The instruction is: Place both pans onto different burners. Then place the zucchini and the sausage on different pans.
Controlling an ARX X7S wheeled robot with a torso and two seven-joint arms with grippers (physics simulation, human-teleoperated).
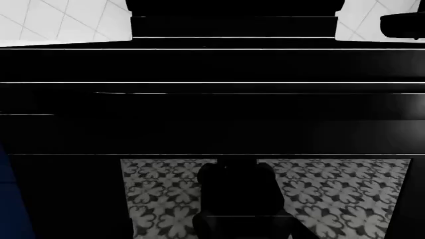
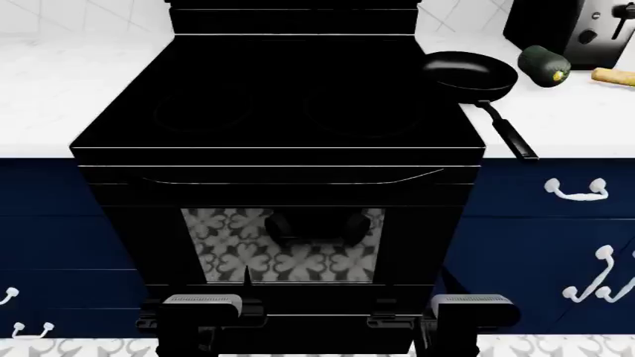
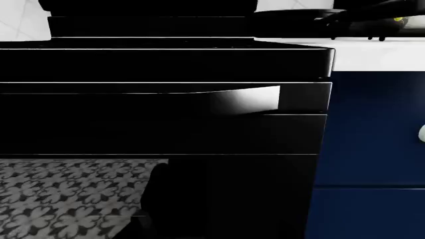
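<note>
One frying pan (image 2: 468,74) on counter (image 2: 555,111) beside stovetop (image 2: 278,104), zucchini (image 2: 545,65) and sausage (image 2: 613,76) just beyond; all far from fingers, whose spread cannot be told.

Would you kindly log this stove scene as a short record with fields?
frying pan: black frying pan on the white counter, overlapping the stovetop's right edge, handle toward the robot
saucepan: not in view
zucchini: zucchini on the counter, right of the pan
sausage: sausage right of the zucchini, partly cut off
burners: left burner and its neighbour both bare
tools: both in view
</note>
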